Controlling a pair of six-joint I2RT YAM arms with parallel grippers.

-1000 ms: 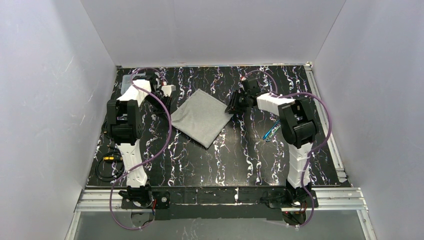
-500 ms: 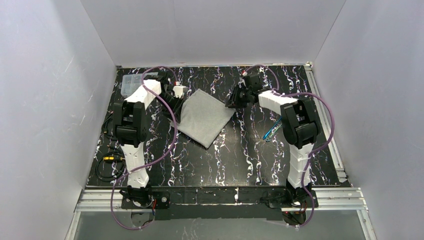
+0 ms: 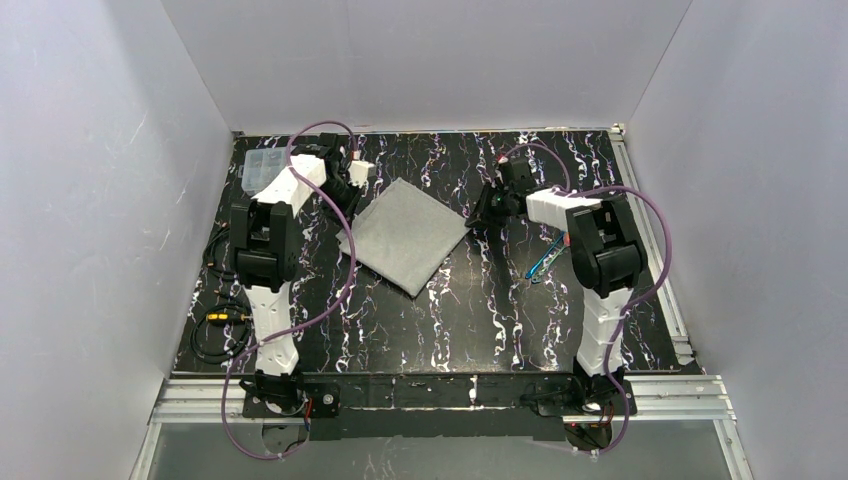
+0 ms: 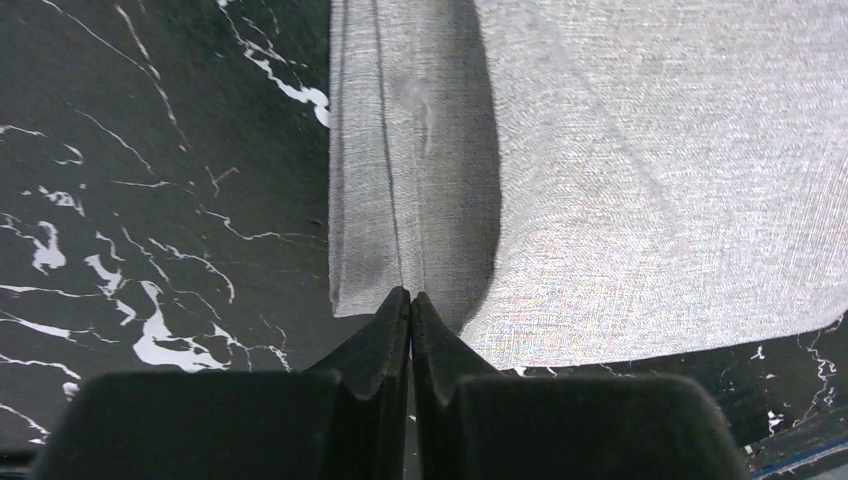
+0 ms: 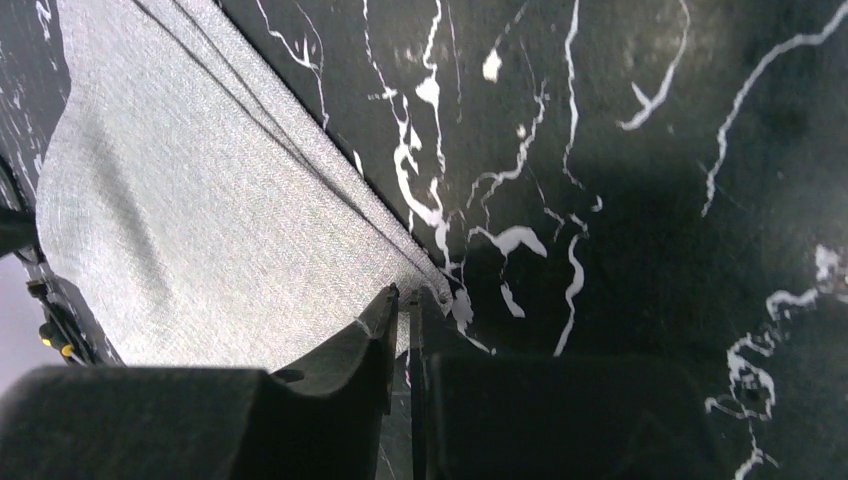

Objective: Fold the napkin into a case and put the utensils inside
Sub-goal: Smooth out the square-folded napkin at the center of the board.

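The left arm (image 3: 266, 245) rises from its base, bends at the elbow and reaches forward, its wrist angled down. The left gripper (image 4: 411, 297) has its two black fingers (image 4: 372, 340) pressed flat together with no gap, their tips holding nothing, just above the near edge of the soft light-grey woven napkin (image 4: 640, 170). The right arm (image 3: 600, 255) stands likewise bent, forearm turned inward. The right gripper (image 5: 403, 298) points down, its fingers (image 5: 365, 345) almost together, with only a thin slit between them. Whether they pinch anything at the tips cannot be told.
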